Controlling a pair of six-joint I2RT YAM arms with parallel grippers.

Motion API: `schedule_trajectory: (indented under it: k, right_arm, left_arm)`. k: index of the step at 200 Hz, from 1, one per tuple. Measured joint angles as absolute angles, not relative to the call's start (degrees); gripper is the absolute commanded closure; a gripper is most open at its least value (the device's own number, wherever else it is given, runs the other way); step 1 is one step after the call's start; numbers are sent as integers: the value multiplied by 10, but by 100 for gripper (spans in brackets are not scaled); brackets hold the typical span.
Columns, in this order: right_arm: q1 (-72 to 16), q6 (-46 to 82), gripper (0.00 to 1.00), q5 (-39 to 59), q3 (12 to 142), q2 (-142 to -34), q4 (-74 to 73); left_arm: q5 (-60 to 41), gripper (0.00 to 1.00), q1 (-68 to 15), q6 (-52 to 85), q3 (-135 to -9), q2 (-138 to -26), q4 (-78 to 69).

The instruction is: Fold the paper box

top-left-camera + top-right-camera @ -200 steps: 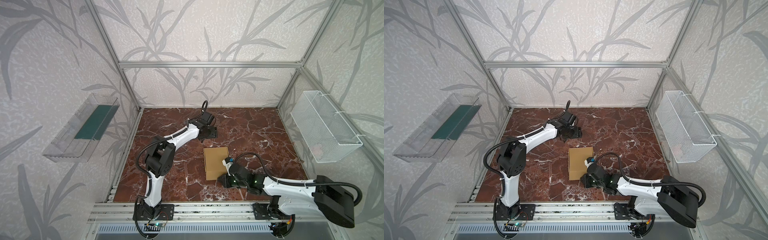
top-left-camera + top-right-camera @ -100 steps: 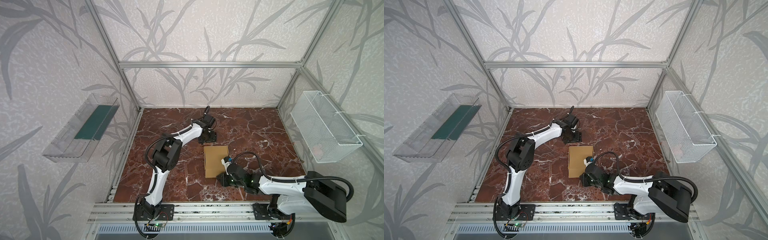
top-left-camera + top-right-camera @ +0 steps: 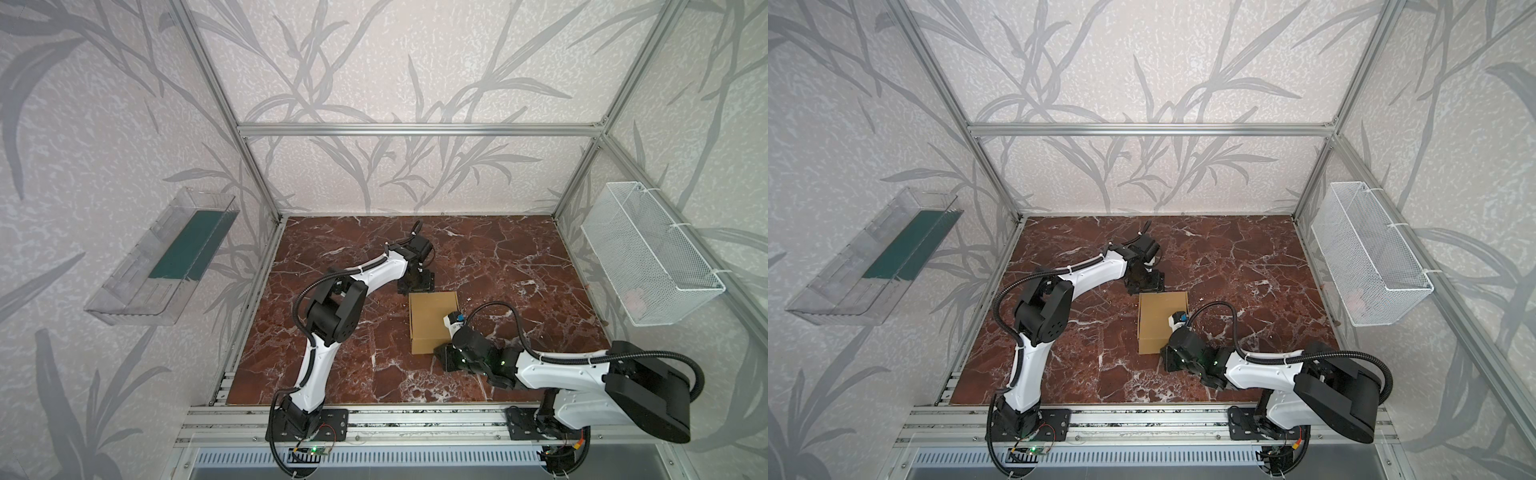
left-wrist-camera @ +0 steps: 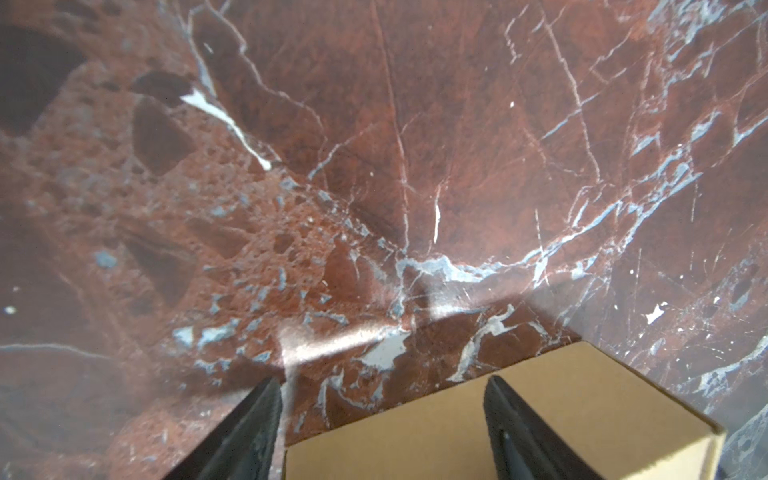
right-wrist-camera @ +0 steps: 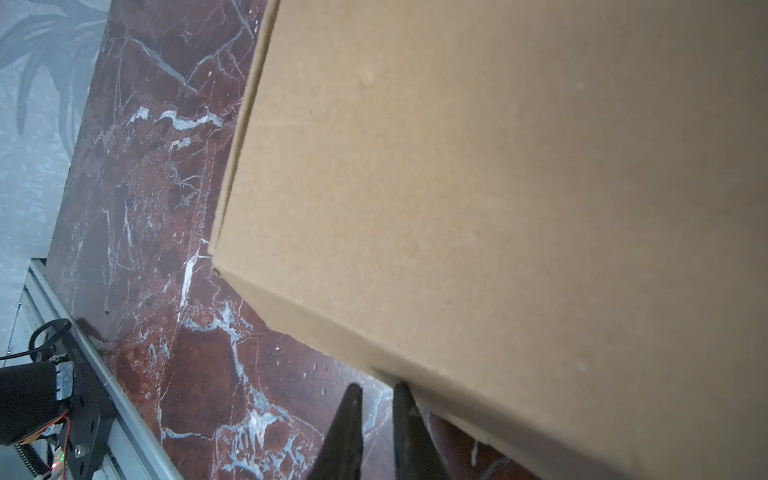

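Paper box lay closed on the marble table, about mid-table in both top views. Left gripper sat at its far edge, jaws spread wide, nothing held. Right gripper was at the near right corner, jaws nearly together, empty, just beside the box wall.

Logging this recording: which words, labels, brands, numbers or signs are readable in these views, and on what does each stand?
No text can be read in any view.
The plain tan-brown cardboard paper box: no print on the faces shown.
The white wire basket on the wall: the pale pinkish item inside is too blurred to show any label.
The small circuit board by the left arm's base: markings, if any, are too small to read.
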State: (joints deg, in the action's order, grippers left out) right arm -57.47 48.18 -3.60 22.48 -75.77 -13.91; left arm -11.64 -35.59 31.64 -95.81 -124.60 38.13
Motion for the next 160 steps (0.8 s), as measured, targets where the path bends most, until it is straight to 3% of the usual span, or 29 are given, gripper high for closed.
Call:
schedule_trajectory:
  k: [81,160]
  right_arm:
    - [-549,455,84,-37,228,-801,-169]
    - [-549,421,84,-97,226,-795,-156]
  left_arm:
    - [-114,22,-362,316,-951,-1246,375]
    - [-107,22,-366,322,-936,-1245,336]
